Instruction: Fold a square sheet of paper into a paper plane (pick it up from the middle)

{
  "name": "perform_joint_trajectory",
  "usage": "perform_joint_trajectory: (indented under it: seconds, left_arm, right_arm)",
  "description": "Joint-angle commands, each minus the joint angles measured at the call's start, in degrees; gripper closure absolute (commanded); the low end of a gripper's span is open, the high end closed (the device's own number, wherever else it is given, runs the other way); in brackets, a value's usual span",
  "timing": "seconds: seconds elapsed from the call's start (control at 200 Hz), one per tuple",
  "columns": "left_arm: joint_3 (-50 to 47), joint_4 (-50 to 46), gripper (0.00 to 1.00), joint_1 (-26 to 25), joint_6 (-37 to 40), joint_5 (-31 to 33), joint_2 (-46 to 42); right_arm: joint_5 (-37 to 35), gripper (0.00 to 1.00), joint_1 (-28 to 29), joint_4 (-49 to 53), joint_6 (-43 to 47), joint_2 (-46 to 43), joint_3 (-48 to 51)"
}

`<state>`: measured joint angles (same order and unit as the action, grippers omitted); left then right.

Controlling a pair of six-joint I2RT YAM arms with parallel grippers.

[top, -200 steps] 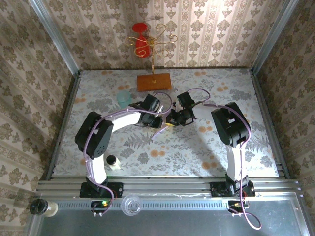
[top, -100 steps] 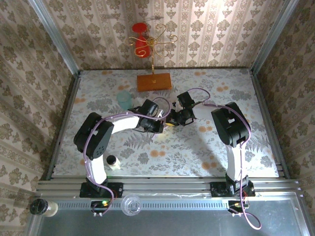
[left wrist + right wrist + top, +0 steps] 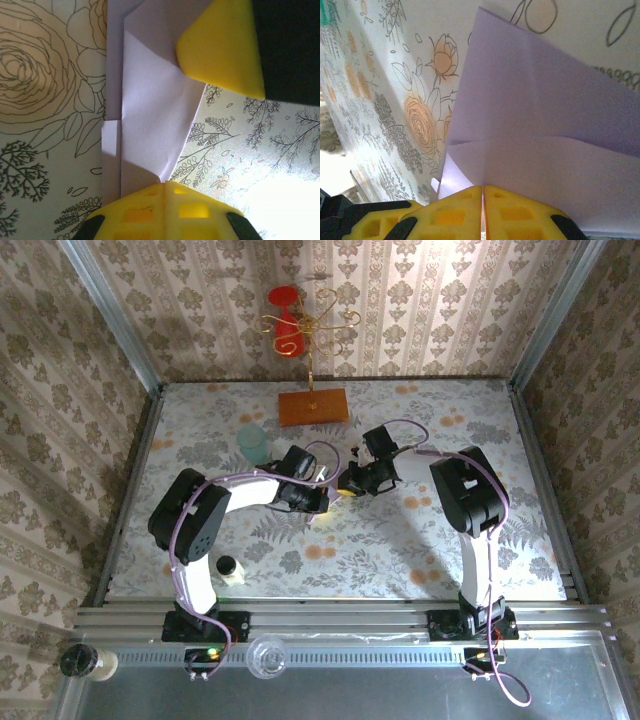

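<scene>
Left wrist view: left gripper [image 3: 164, 185] is clamping the pale lilac, partly folded paper sheet [image 3: 150, 110].
Right wrist view: right gripper [image 3: 483, 188] is slightly open over the sheet.
Sheet: lying on the floral-patterned bench [image 3: 45, 75].

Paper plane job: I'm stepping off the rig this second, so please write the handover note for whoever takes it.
Left gripper: shut, pinching the lilac paper at an edge.
Right gripper: slightly open, over the same paper.
Paper: at the middle of the table, on the near side of the wooden board, right of the teal cup.
Done: several flaps folded, creases visible.
Left: remaining folds; not yet a pointed dart.
</scene>
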<state>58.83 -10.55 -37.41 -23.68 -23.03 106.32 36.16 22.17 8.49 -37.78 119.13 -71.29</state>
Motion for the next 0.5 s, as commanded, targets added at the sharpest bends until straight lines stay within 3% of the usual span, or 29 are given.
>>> perform_joint_trajectory:
  seconds: [0.0,0.495]
  left_arm:
    - [-3.4,-4.7,1.0,0.1,-1.1,1.9,2.3]
    - [-2.9,-4.1,1.0,0.3,-1.0,1.2,2.1]
  right_arm:
    - [-2.9,0.87,-3.9,-3.6,0.8,2.8,0.0]
    - [-4.8,0.88,-12.9,-9.6,-0.1,4.6,0.0]
